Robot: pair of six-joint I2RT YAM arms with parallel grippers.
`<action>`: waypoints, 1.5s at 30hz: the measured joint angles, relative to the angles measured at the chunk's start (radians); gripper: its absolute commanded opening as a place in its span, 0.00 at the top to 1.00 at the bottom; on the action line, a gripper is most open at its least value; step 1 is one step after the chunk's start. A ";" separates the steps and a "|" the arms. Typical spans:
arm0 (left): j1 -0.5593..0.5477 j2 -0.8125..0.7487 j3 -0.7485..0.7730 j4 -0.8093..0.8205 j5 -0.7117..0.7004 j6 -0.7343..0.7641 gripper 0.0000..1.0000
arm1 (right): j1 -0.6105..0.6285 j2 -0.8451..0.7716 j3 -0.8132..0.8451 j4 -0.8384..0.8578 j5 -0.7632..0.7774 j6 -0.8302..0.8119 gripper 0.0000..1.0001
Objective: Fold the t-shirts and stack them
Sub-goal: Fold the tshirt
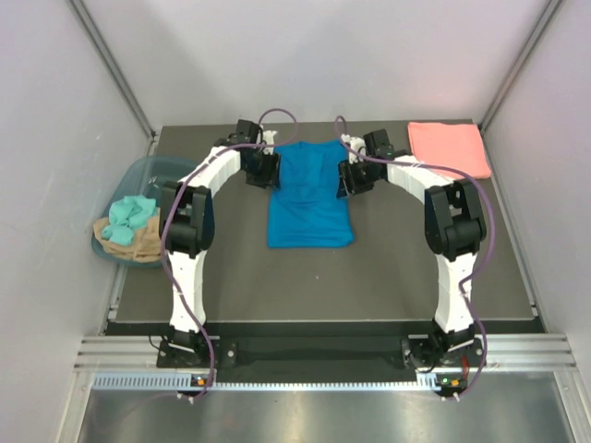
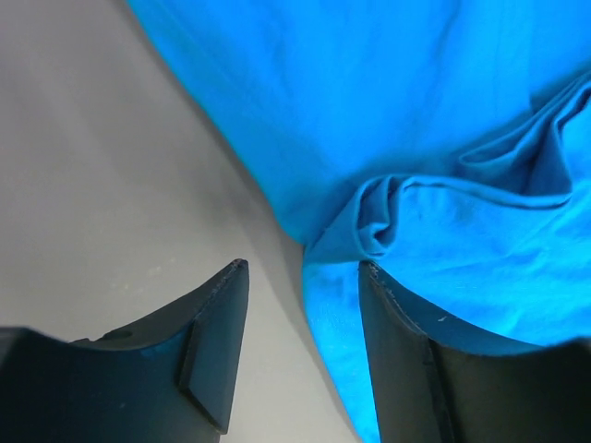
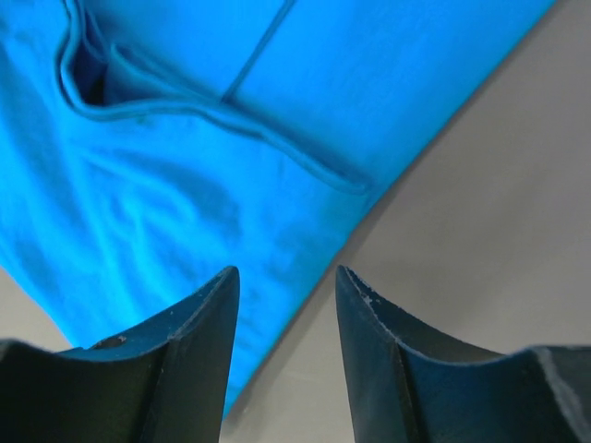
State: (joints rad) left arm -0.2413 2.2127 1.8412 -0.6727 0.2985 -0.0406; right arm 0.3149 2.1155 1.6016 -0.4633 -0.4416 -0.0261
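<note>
Blue t-shirt [image 1: 309,198], left tool [image 2: 303,268] and right tool [image 3: 285,272] spread at its edges, seemingly empty

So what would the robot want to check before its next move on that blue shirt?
1. Jaws of the left gripper apart over the edge of the blue shirt: ok.
2. Jaws of the right gripper apart over the opposite edge: ok.
3. Cloth pinched by either: not ok, nothing gripped.
4. Cloth smooth: not ok, a bunched fold sits near the left gripper.
5. The pink shirt folded in the far right corner, out of the way: ok.
6. Fingertip height above the cloth: cannot tell.
</note>
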 measured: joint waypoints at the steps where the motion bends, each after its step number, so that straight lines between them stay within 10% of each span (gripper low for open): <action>1: -0.001 0.003 0.006 0.002 0.003 0.003 0.46 | -0.003 0.006 0.011 0.002 0.000 0.000 0.54; 11: -0.001 0.053 0.029 0.037 0.003 0.015 0.84 | -0.013 0.073 0.136 0.002 -0.003 -0.004 0.58; 17: -0.002 0.076 0.040 0.040 -0.016 0.010 0.84 | -0.018 0.124 0.136 -0.008 -0.005 -0.008 0.61; 20: -0.001 0.081 0.040 0.043 -0.019 0.006 0.80 | -0.020 0.135 0.136 -0.006 -0.021 -0.009 0.69; 23: -0.001 0.085 0.040 0.045 -0.019 0.000 1.00 | -0.022 0.137 0.135 -0.003 -0.029 -0.010 0.90; 45: 0.012 0.085 0.051 0.049 -0.087 -0.115 1.00 | -0.022 0.036 -0.024 0.184 0.000 0.046 1.00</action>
State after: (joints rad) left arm -0.2291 2.2982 1.8923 -0.6235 0.2115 -0.1555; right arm 0.2932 2.1513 1.5780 -0.2790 -0.4412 0.0196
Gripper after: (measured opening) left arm 0.012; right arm 0.014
